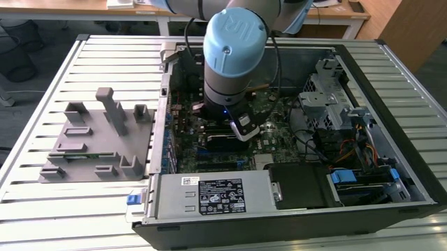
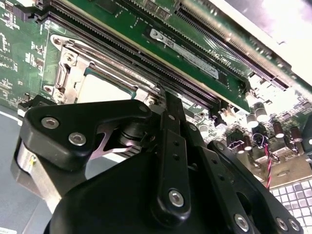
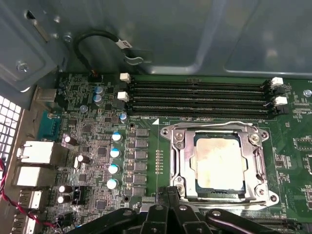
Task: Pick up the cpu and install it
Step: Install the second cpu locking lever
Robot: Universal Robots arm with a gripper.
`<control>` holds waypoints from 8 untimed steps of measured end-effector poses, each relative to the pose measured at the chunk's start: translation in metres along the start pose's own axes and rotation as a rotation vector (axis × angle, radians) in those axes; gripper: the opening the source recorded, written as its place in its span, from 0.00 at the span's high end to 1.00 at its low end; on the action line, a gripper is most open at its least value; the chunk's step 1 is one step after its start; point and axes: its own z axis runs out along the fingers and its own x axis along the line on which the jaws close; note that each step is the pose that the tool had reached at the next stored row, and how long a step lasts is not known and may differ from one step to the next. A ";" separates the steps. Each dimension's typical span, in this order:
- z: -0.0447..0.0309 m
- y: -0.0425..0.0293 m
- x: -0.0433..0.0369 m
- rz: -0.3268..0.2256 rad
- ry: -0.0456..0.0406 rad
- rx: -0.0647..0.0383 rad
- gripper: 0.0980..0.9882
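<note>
The arm (image 1: 234,52) reaches down into the open computer case (image 1: 279,230). The case lies on the slatted bench (image 1: 104,52), in the middle of the exterior view. A grey holder block (image 1: 98,151) sits on the bench at the exterior view's left, well apart from the arm.

The cpu (image 3: 219,162) is not in the gripper. It is a flat, pale, shiny square. In both wrist views it lies inside the metal socket frame (image 3: 183,161) on the green motherboard (image 3: 97,161), near the long black memory slots (image 3: 195,97). It looks flat and straight, with the frame all around its edges.

The gripper (image 3: 168,191) hangs just beside the socket, close to one edge of the frame. The fingers (image 3: 161,197) look pressed together with nothing between them. I cannot tell if they touch the frame or float a little above it.

I think the picking up is done. The chip is already in its place, so the work is at the install step. This looks like the last part of it, making sure the chip is seated and held down.

What this step needs is care. The chip should lie level in the socket, with no corner riding up. The frame should sit snug over it. Any push here should be soft and straight down, because a hard or crooked push could hurt the tiny contacts under the chip. The gripper is very near the small parts on the board, so it should not drag sideways.
</note>
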 end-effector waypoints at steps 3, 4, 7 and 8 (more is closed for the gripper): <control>0.0014 0.0006 0.0007 0.000 0.0001 -0.001 0.99; 0.0018 0.0008 0.0009 0.000 0.0001 -0.001 0.99; 0.0015 0.0011 0.0011 0.000 0.0001 -0.002 0.99; 0.0006 0.0016 0.0012 0.000 -0.0002 -0.002 0.99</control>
